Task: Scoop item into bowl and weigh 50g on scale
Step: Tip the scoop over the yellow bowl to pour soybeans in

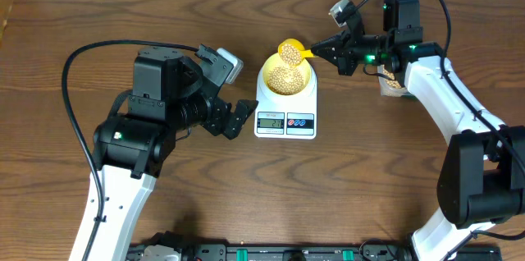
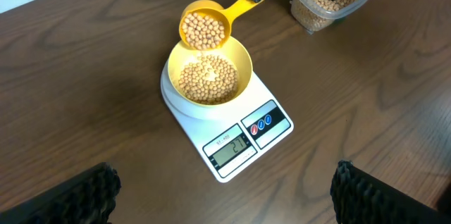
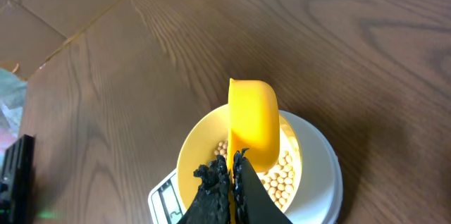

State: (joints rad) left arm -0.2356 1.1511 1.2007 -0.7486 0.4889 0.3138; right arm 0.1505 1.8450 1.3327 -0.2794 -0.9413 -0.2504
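The pale yellow bowl [image 1: 285, 77] stands on the white scale [image 1: 286, 120] and holds tan beans [image 2: 206, 80]. My right gripper [image 1: 326, 48] is shut on the handle of a yellow scoop [image 1: 290, 51], which is tilted over the bowl with beans in it [image 2: 203, 29]. In the right wrist view the scoop [image 3: 252, 118] hangs over the bowl [image 3: 199, 144], held by the right gripper [image 3: 231, 171]. The scale display [image 2: 231, 146] shows digits. My left gripper [image 1: 238, 119] is open and empty, left of the scale; its fingertips frame the left wrist view [image 2: 225, 196].
A clear plastic tub of beans [image 2: 328, 7] stands right of the scale, behind my right gripper; it also shows in the overhead view [image 1: 392, 83]. Cables run over the table at the back left and back right.
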